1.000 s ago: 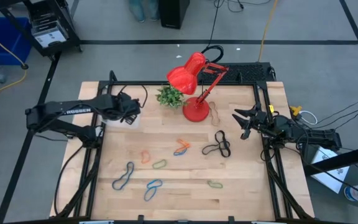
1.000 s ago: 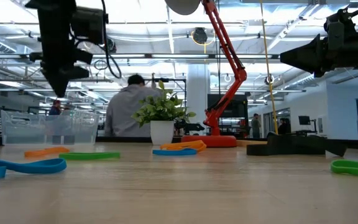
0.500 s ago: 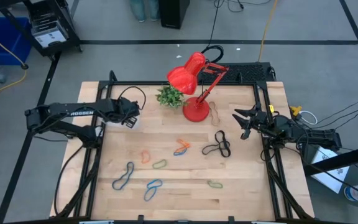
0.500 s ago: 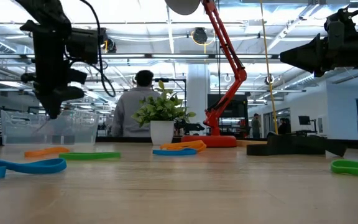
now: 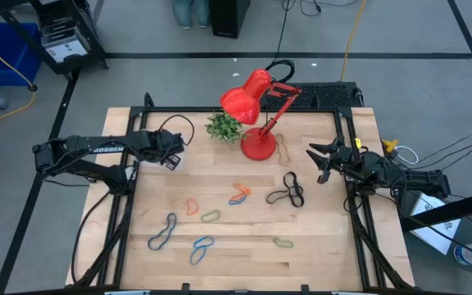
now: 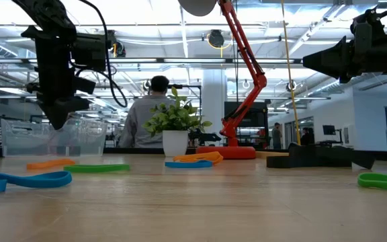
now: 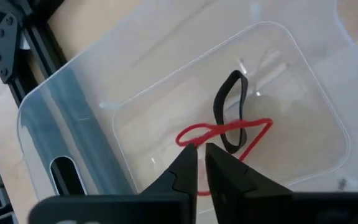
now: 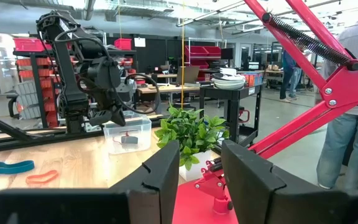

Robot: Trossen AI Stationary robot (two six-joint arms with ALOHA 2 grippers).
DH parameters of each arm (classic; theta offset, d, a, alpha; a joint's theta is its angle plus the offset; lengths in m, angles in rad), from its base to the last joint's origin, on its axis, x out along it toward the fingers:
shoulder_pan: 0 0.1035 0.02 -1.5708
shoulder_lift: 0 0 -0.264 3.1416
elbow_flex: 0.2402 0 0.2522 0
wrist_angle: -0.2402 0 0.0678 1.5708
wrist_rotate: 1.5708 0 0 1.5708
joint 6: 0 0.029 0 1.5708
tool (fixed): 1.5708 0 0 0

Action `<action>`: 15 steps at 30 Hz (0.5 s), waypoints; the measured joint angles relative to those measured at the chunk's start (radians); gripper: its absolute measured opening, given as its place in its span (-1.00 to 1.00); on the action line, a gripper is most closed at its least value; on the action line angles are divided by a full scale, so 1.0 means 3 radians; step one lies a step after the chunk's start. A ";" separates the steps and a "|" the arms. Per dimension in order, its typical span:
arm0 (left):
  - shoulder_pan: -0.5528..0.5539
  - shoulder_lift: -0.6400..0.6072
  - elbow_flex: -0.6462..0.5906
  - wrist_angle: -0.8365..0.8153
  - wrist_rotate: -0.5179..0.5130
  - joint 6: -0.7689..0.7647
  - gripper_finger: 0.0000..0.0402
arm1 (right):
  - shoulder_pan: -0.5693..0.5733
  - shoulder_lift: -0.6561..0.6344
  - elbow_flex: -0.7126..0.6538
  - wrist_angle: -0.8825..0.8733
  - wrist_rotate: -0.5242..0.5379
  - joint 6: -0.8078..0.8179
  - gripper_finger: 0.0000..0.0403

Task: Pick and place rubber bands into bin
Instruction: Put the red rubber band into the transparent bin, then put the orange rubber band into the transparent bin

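My left gripper hangs over the clear bin at the table's far left, its tips at about rim height. It is slightly open above a red rubber band. A black band lies on the bin floor. Loose bands lie on the table: two blue, orange, two green, an orange-and-blue pair, black ones and a brown one. My right gripper is open and empty above the table's right edge. My left gripper holds nothing, its two fingertips above the red band, pointing down into the bin. The whole band lies in the bin, slack, crossing the black band.
A red desk lamp and a small potted plant stand at the table's far middle. The table's near strip is bare wood. A person is in the room beyond the table.
My left gripper has gone down over the bin, from well above the rim to about rim height, and drifted a little sideways, its fingers starting to open. The bands on the table have not moved.
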 joint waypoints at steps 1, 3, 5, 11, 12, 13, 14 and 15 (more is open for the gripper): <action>0.0000 0.0000 0.0000 0.0001 0.0000 -0.0002 -0.76 | -0.0001 0.0000 -0.0001 0.0000 0.0000 0.0000 -0.43; 0.0000 -0.0002 0.0000 -0.0001 0.0005 -0.0065 -0.70 | -0.0001 0.0000 0.0001 0.0000 0.0000 0.0000 -0.43; 0.0000 -0.0010 0.0000 0.0000 0.0023 -0.0130 -0.63 | 0.0000 0.0000 -0.0001 0.0000 0.0000 0.0000 -0.43; 0.0000 -0.0010 0.0000 -0.0002 0.0083 -0.0076 -0.30 | -0.0001 0.0000 0.0001 0.0000 0.0000 0.0000 -0.43; 0.0000 -0.0010 0.0001 -0.0005 0.0084 -0.0018 -0.25 | -0.0001 0.0000 -0.0001 0.0000 0.0000 0.0000 -0.43; 0.0000 -0.0010 0.0015 -0.0023 0.0106 0.0037 -0.20 | 0.0000 0.0000 -0.0001 0.0000 0.0000 0.0000 -0.43; -0.0001 -0.0009 0.0051 -0.0055 0.0150 0.0086 -0.17 | 0.0001 0.0000 -0.0001 0.0000 0.0000 0.0000 -0.43; -0.0008 -0.0009 0.0101 -0.0081 0.0197 0.0147 -0.13 | 0.0000 -0.0001 0.0000 0.0000 0.0000 0.0000 -0.43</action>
